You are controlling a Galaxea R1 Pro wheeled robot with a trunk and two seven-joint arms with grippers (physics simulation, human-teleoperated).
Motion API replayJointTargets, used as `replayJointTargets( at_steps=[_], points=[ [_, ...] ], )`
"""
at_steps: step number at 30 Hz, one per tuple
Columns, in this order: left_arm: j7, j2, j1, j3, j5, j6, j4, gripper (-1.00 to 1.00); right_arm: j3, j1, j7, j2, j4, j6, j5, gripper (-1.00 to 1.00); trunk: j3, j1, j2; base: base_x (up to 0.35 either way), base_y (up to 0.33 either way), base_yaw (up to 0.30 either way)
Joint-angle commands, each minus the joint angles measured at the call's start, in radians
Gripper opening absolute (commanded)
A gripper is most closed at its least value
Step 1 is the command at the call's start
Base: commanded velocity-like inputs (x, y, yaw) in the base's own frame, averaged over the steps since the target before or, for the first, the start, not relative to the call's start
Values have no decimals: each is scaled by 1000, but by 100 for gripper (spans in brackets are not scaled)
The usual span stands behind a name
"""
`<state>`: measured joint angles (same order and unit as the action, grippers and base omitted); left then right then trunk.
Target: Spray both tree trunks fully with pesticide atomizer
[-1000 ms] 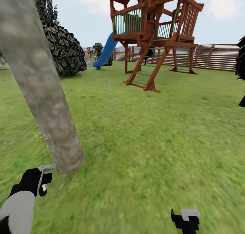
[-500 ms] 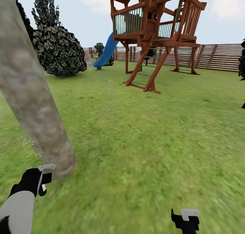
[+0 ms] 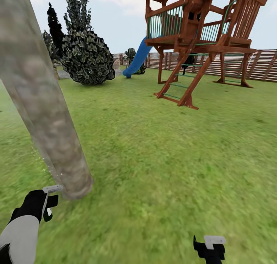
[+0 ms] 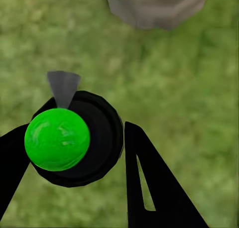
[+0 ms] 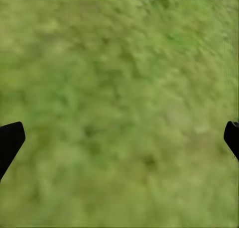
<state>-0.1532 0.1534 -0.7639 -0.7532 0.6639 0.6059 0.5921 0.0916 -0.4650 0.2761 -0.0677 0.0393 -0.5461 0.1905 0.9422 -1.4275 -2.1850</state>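
A thick mottled grey-beige tree trunk (image 3: 42, 102) rises out of the lawn (image 3: 173, 160) at the left of the head view, leaning in the picture. Its base (image 4: 154, 6) also shows in the left wrist view. Just in front of that base, my left gripper (image 3: 43, 203) is shut on the pesticide atomizer (image 3: 50, 191), whose grey nozzle points toward the trunk. In the left wrist view the atomizer (image 4: 74, 138) is a black round body with a bright green ball on top, held between the dark fingers (image 4: 149, 188). My right gripper (image 3: 209, 246) hangs low at the right, open over bare grass (image 5: 119, 88).
A round dark bush (image 3: 88, 56) stands at the back left, with taller dark foliage (image 3: 54, 29) behind it. A brown wooden play tower (image 3: 200, 33) with a blue slide (image 3: 136, 60) stands ahead to the right. A slatted fence (image 3: 263, 64) closes the far side.
The whole head view has shifted: the play tower, bush and fence now sit further right, so the camera has turned. Both grippers keep their places in the picture.
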Motion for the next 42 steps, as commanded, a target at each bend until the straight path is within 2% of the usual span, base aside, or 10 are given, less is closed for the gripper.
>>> replayJointTargets(
  at_steps=[1, 12, 15, 19, 23, 28, 32, 34, 38, 42],
  points=[
    [0, 0, 0, 2, 0, 0, 0, -100, 0, 0, 0, 0, 0, 0, 0, 100, 0, 0, 0, 194, -236, 276],
    [-2, -2, -2, 2, 0, 2, 0, -100, 0, 0, 0, -1, 1, 0, 0, 100, 0, 0, 0, 80, -242, 241],
    [-3, -5, -24, 4, -1, 13, -5, -100, 0, -1, 0, -1, 1, 0, 0, 100, 0, 0, 0, 0, -7, 56],
    [-2, -25, -122, 7, 4, 62, -17, -100, 0, 0, 0, -6, 1, 0, 0, 100, 0, 0, 0, 0, 0, 2],
    [-4, 7, -144, 15, 11, 79, -11, -100, 0, 0, 0, -7, 1, 0, 0, 100, 0, 0, 0, 0, 0, 0],
    [-5, -16, -185, 16, 5, 80, -12, -100, 0, -1, 1, -5, 1, 0, 0, 100, 0, 0, 0, 0, 0, 192],
    [-8, 2, -213, 17, 6, 100, -3, -100, 0, 0, 1, -6, 1, 0, 0, 100, 0, 0, 0, 0, 0, 158],
    [-14, -40, -220, 97, 2, 138, -2, -100, 0, 0, 1, -6, 1, 0, 0, 100, 0, 0, 0, 0, 0, 5],
    [-15, 23, -261, 118, -2, 167, -1, -100, 0, 0, 1, -6, 1, 0, 0, 100, 0, 0, 0, 0, 0, 0],
    [-17, -47, -269, 128, 1, 213, 0, -100, 0, 0, 1, -6, 1, 0, 0, 100, 0, 0, 0, 0, 0, 0]
  ],
)
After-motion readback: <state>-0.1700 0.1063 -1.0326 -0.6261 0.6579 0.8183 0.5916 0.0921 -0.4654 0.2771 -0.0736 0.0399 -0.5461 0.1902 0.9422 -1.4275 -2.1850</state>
